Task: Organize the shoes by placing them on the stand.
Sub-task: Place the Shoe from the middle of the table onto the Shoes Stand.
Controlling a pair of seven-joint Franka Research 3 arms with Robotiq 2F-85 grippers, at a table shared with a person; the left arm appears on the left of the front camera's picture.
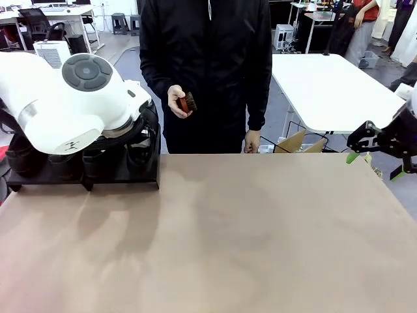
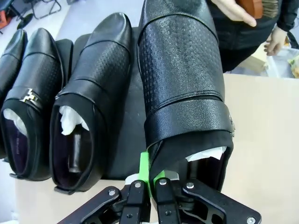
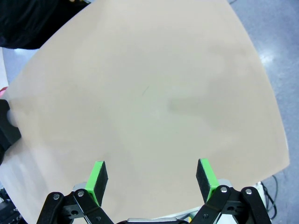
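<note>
Sitting at the table's far left corner in the front view, the low matte-black stand [image 1: 124, 176] is carrying glossy black leather dress shoes [image 1: 140, 153], mostly hidden behind the bulky white left arm [image 1: 71, 98] that is bending down over them. The left wrist view is giving what that arm conceals: plain-toed shoes [image 2: 28, 102] are lying side by side on the stand [image 2: 128, 140], toes pointing away, with a perforated shoe [image 2: 88, 107] next along, and the left gripper [image 2: 148, 179] is standing pinched tight on the heel rim of the rightmost perforated shoe [image 2: 182, 74], green pad against the leather. Across the tan table [image 1: 228, 241], a person in a black jacket is standing, one hand [image 1: 177, 101] clasping a small reddish-brown brush [image 1: 186, 103], the other hand [image 1: 252, 141] hanging loose. At the far right, the right gripper [image 1: 374, 164] is hovering off the table's edge; the right wrist view is showing its green-padded fingers [image 3: 97, 181] spread wide, grasping nothing, above bare tabletop [image 3: 149, 93].
</note>
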